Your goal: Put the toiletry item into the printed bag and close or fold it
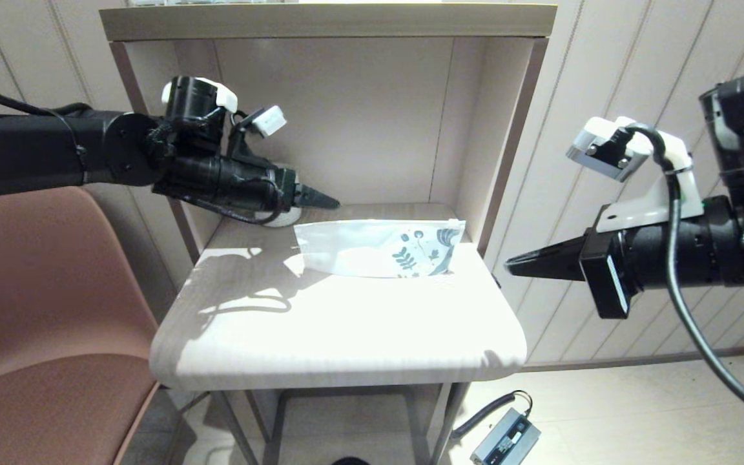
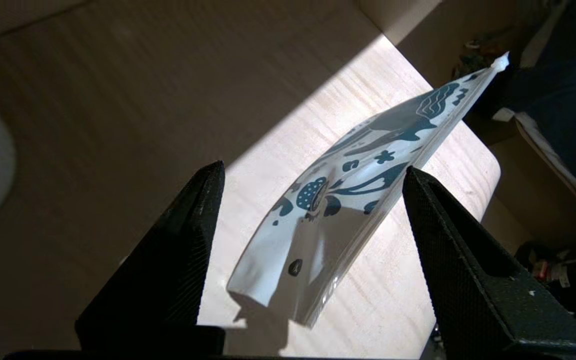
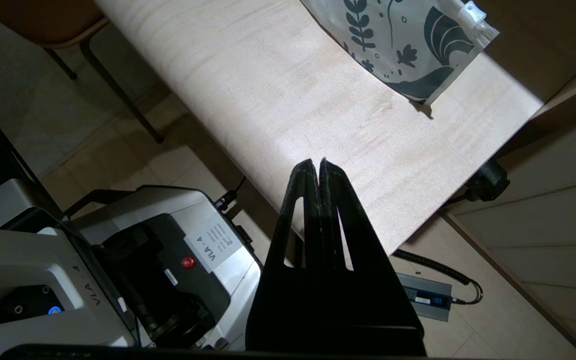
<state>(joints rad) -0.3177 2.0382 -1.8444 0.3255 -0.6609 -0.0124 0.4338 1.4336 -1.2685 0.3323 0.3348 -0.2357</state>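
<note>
The printed bag (image 1: 378,248) lies flat on the back of the small wooden table (image 1: 320,329), its leaf print toward the right end. Seen from the left wrist, the bag (image 2: 338,200) bows upward between the two fingers without touching them. My left gripper (image 1: 330,202) hovers open just above and behind the bag's left end. My right gripper (image 1: 514,266) is shut on nothing, off the table's right edge. In the right wrist view the bag (image 3: 408,45) lies far ahead of the closed fingertips (image 3: 318,165). No white comb shows anywhere.
A white ribbed mug (image 1: 279,219) stands behind the left arm in the alcove's back left corner. Alcove walls enclose the table's rear. A brown chair (image 1: 42,310) is at left. A grey power brick (image 1: 507,439) and cable lie on the floor.
</note>
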